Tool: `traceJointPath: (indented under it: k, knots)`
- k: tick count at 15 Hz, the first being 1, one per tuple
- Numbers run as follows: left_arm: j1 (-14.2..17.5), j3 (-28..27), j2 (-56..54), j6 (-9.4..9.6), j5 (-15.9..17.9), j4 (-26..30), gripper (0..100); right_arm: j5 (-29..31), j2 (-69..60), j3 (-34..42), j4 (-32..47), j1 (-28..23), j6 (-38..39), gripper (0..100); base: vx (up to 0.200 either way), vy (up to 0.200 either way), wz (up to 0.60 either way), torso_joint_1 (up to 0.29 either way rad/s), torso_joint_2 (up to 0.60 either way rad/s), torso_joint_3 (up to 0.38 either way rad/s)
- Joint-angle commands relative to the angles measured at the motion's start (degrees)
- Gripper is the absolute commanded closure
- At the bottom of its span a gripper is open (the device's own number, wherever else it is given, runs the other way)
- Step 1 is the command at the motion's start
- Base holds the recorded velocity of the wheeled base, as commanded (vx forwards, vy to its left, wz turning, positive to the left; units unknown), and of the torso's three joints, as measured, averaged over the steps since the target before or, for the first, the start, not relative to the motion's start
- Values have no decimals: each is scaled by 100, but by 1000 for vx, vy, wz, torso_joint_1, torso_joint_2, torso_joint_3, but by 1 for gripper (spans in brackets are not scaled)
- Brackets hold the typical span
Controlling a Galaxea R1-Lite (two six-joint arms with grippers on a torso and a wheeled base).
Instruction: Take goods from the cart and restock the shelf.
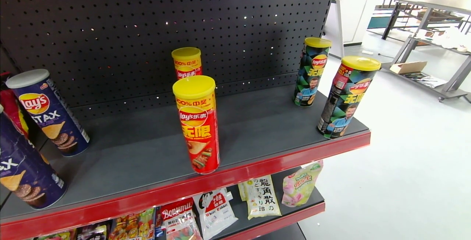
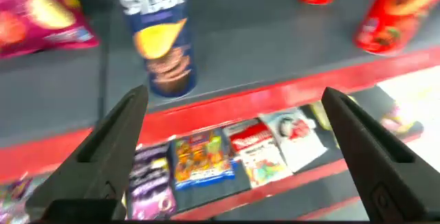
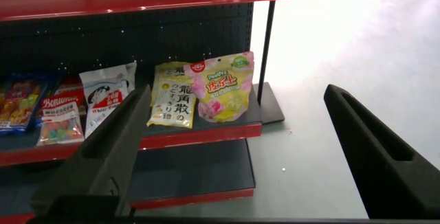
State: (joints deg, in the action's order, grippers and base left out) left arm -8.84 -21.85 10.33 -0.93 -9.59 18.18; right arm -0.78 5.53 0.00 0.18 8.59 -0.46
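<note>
Two red chip cans with yellow lids stand on the grey upper shelf (image 1: 140, 148), one near the red front edge (image 1: 198, 122) and one by the back panel (image 1: 187, 62). Two dark green cans (image 1: 312, 71) (image 1: 347, 96) stand at the shelf's right end, and two blue cans (image 1: 48, 111) (image 1: 22, 166) at its left. My left gripper (image 2: 235, 95) is open and empty, facing the shelf's red edge below a blue can (image 2: 159, 35). My right gripper (image 3: 239, 93) is open and empty, lower down, facing the bags on the lower shelf (image 3: 206, 133).
A black pegboard panel (image 1: 147, 30) backs the shelf. Snack bags (image 1: 259, 196) lie on the lower shelf. Open pale floor (image 1: 404, 159) spreads to the right, with metal tables (image 1: 430, 23) and a cardboard box (image 1: 408, 67) at the far back right.
</note>
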Motion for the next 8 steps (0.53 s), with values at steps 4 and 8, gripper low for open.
traceJointPath:
  k: [4, 8]
  knots:
    - [515, 198, -505, -4, -16, 485, 0, -1, 9, 0, -1, 2, -24, 0, 0, 0, 150, 1, 1, 2]
    - [515, 330, -523, -13, 28, 450, 0, -1, 9, 0, -1, 2, -15, 0, 0, 0, 600, 2, 6, -1]
